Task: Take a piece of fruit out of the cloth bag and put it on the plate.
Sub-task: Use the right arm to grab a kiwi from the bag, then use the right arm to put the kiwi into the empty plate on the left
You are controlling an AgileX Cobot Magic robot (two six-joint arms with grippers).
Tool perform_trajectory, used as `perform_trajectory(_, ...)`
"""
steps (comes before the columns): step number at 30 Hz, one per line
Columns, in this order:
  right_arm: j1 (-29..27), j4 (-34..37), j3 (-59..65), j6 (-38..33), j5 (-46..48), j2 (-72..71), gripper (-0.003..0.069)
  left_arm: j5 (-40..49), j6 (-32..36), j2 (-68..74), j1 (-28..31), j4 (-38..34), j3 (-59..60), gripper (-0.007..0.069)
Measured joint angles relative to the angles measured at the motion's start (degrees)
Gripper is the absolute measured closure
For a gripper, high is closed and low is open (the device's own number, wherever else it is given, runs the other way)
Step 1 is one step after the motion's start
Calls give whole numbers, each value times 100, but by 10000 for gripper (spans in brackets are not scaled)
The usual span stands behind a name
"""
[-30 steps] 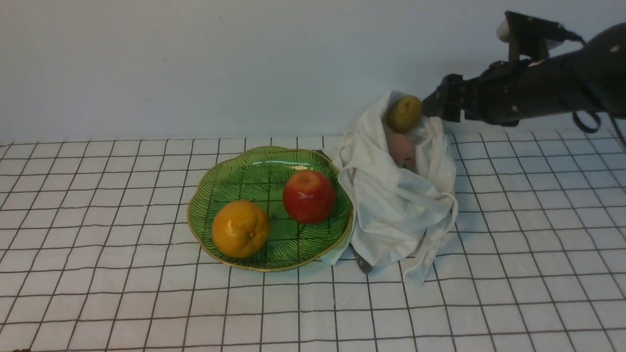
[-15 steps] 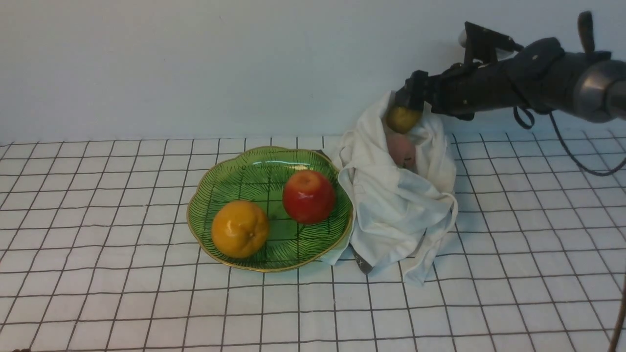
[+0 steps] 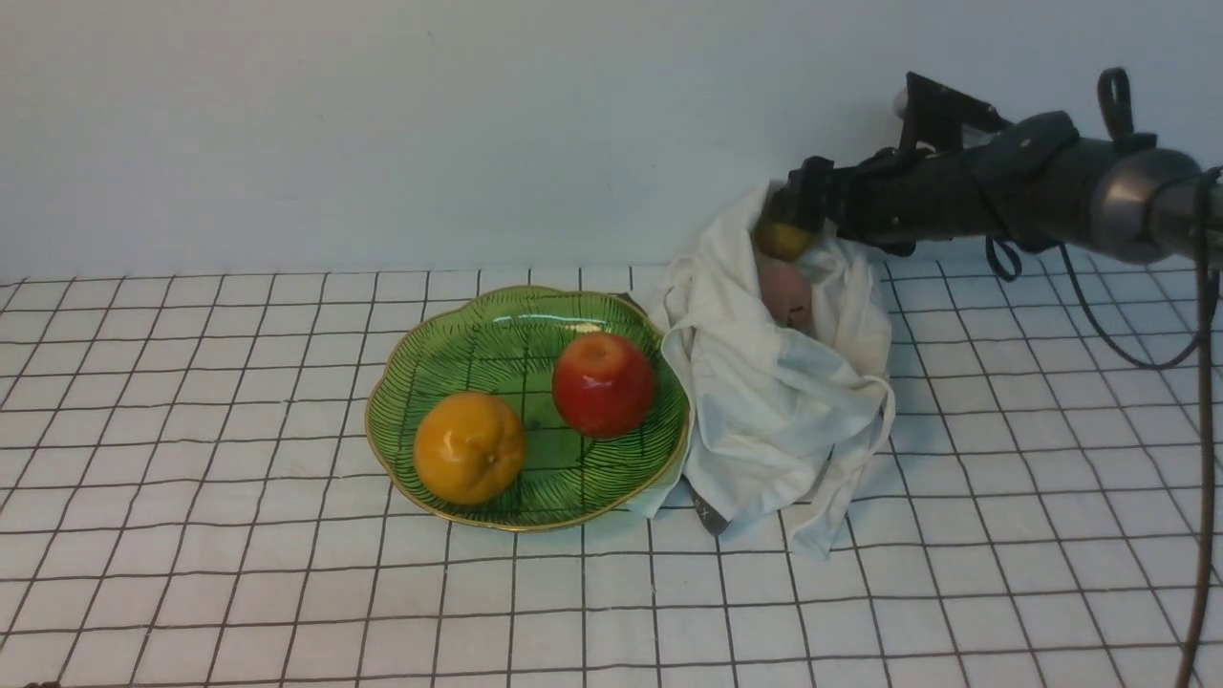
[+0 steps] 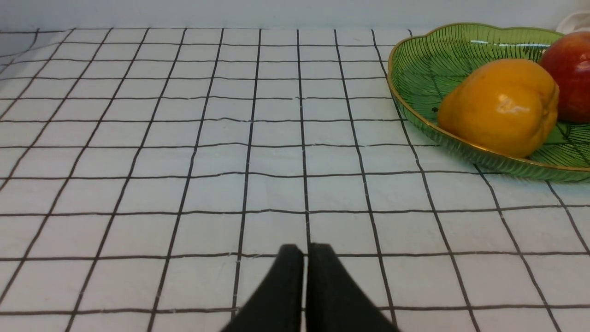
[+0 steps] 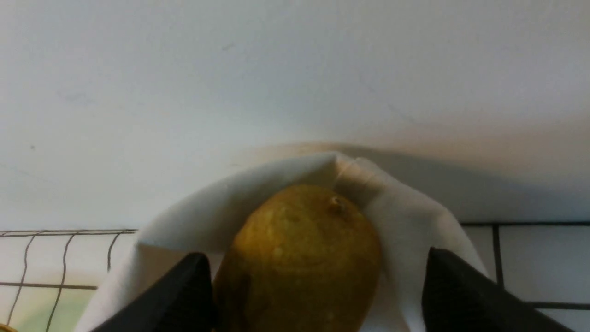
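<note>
The olive-brown kiwi (image 3: 783, 241) sits at the top of the white cloth bag (image 3: 774, 411), at the back right of the green plate (image 3: 478, 354). My right gripper (image 3: 789, 208) reaches in from the right and is open, its jaws on either side of the kiwi. In the right wrist view the kiwi (image 5: 299, 258) lies between the fingers of the right gripper (image 5: 318, 260): one finger is against it, the other stands apart, with bag cloth (image 5: 405, 221) behind. My left gripper (image 4: 304, 249) is shut and empty over the table, left of the plate (image 4: 424, 69).
An orange (image 3: 468, 447) bell pepper and a red apple (image 3: 602, 384) lie on the plate; both also show in the left wrist view, pepper (image 4: 500, 103) and apple (image 4: 567, 74). A pale pink peach (image 3: 783, 291) sits in the bag below the kiwi. A wall stands close behind the bag.
My right arm has moved left and dropped a little, bringing its open jaws from beside the kiwi to around it. The kiwi, bag and plate have not moved.
</note>
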Motion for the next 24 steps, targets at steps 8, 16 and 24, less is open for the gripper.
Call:
perform_trajectory(8,0,449,-6,-694,252,23,293,0,0,0,0,0,0,629)
perform_trajectory(16,-356,429,-6,-735,1193,-593,293,0,0,0,0,0,0,629)
perform_trajectory(24,-593,398,-10,-581,2975,-1766,293,0,0,0,0,0,0,629)
